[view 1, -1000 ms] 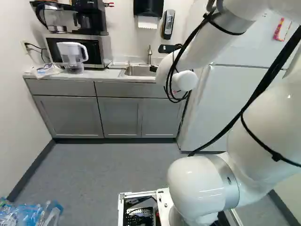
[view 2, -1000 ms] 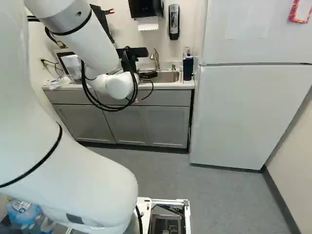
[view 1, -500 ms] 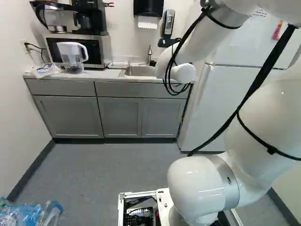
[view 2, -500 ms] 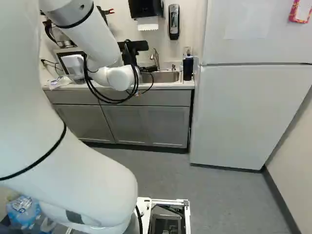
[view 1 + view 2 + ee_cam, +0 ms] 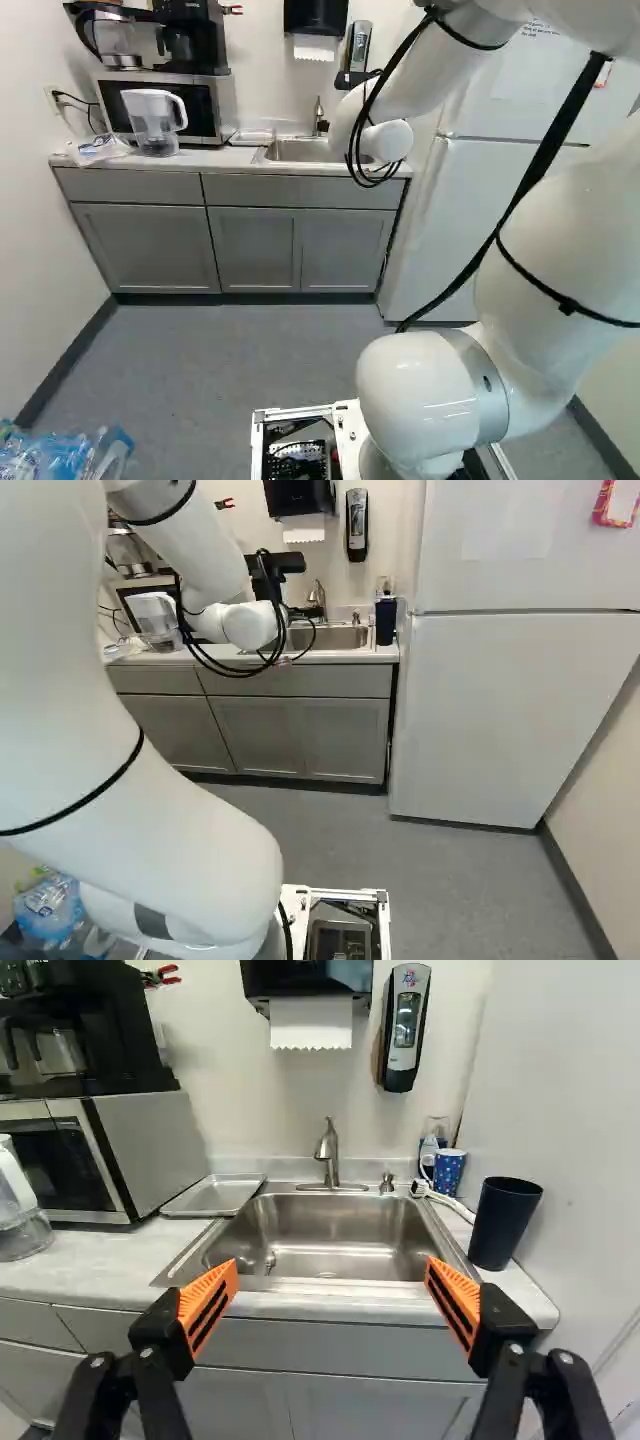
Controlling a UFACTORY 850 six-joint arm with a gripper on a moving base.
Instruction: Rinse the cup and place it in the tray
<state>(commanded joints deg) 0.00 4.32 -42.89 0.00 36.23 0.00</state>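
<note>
Wrist view says it all, really: the black gripper is spread wide, nothing is held between its orange pads, and the sink basin lies ahead of it. The tall, dark navy, tapered cup is standing upright on the counter beside the sink, on the side towards the big white fridge. That's assumed to be the one meant, though a blue dotted mug is parked behind it, so the two shouldn't get mixed up. Step in hand looks like the approach, nothing rinsed so far. IMO the gripper should be shifted sideways to the robot's right and lined up before any push forward, otherwise the cup could get clipped by the near pad and knocked over. Mid-height would be a decent place to grip, with a gentle squeeze in case the wall flexes. Clearance should be left for the brushed-metal faucet too, and the cup should be tipped out over the basin before being taken to the shallow metal tray by the silver-and-black microwave.
</note>
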